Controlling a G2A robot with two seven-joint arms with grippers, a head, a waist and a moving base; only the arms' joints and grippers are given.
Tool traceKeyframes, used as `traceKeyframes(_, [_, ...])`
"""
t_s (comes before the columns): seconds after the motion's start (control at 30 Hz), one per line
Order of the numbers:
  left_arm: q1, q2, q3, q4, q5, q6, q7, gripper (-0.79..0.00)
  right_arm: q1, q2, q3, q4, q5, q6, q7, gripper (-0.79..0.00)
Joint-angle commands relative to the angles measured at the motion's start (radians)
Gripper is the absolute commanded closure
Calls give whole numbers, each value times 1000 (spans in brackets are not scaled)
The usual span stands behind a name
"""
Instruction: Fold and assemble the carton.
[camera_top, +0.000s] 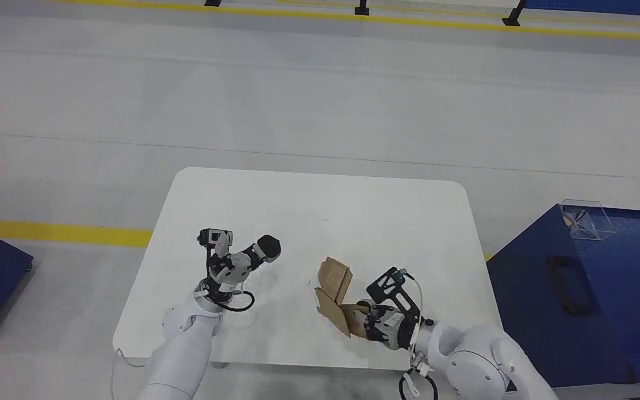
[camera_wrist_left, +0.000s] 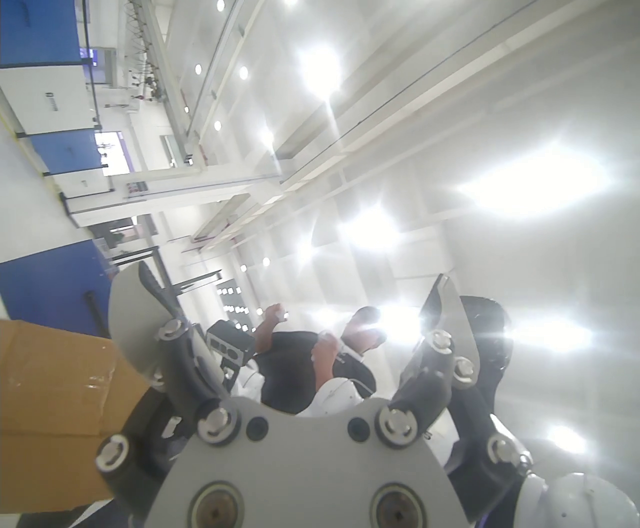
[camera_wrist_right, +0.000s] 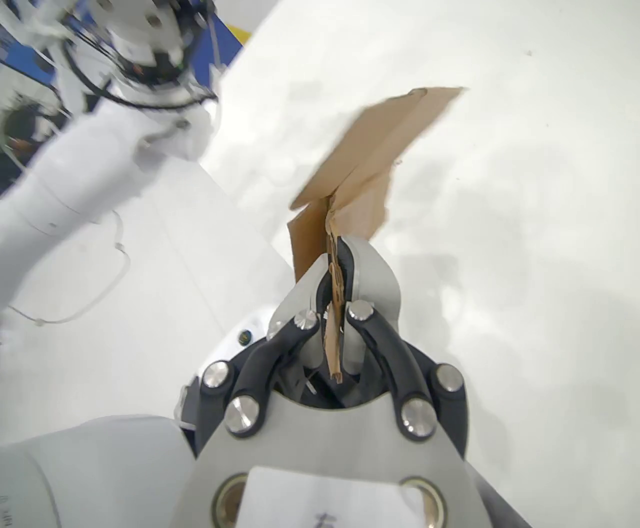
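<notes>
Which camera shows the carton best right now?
The right wrist view: the carton is close, its edge clamped in the right gripper. The top view shows it small, near the table's front edge. The left wrist view's edge shows brown cardboard, possibly it.

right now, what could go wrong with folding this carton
1. The right gripper pinches only one thin edge of the carton, so the cardboard may slip or tear under folding force.
2. The left gripper is open, aimed upward and apart from the carton, so the loose flaps likely have no second support and could flop open.
</notes>
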Motion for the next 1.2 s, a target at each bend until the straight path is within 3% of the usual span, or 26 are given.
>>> traceKeyframes(0.0, [11,12,-30,-44,33,28,-28,-785,19,1,-31,-34,-87,16,63,0])
traceKeyframes(0.27, [48,36,-61,-173,66,139,-139,-785,50,8,-61,-185,-166,-33,193,0])
traceKeyframes(0.57, [20,41,-51,-180,44,157,-157,-785,101,23,-71,-223,-292,-218,269,0])
traceKeyframes(0.77, [19,43,-37,-202,50,162,-162,-785,140,27,-93,-223,-324,-303,277,0])
traceKeyframes(1.03, [10,41,-28,-191,56,143,-143,-785,151,24,-103,-223,-282,-274,250,0])
traceKeyframes(1.17, [21,42,-20,-225,78,167,-72,-785,138,28,-128,-211,-335,-331,217,0])
